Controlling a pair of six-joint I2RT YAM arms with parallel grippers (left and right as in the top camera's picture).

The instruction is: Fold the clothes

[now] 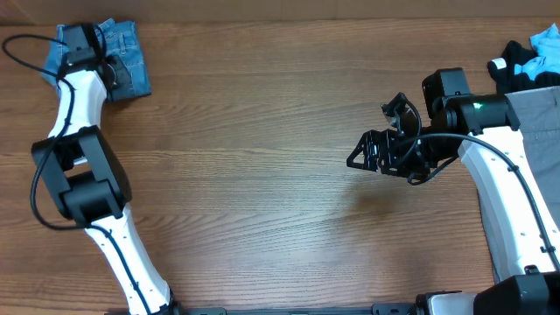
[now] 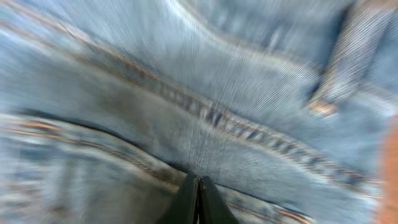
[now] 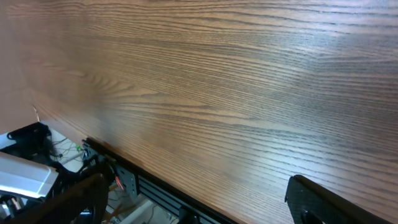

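Observation:
The light blue denim jeans [image 1: 125, 54] lie folded in a small stack at the table's far left corner. My left gripper [image 1: 98, 68] is down on the stack. In the left wrist view its fingers [image 2: 198, 190] are pressed together, tips against the blurred denim [image 2: 205, 93], with no cloth seen between them. My right gripper [image 1: 378, 149] is open and empty above bare wood right of centre. Its fingers are spread wide in the right wrist view [image 3: 199, 205]. Grey trousers [image 1: 535, 118] lie at the right edge. Small black, white and cyan garments [image 1: 529, 54] are piled at the far right.
The wooden table [image 1: 262, 175] fills the overhead view. The right wrist view shows the table's front edge [image 3: 124, 162] with frame rails and cables below it. The left arm's cable [image 1: 26, 52] loops beside the jeans.

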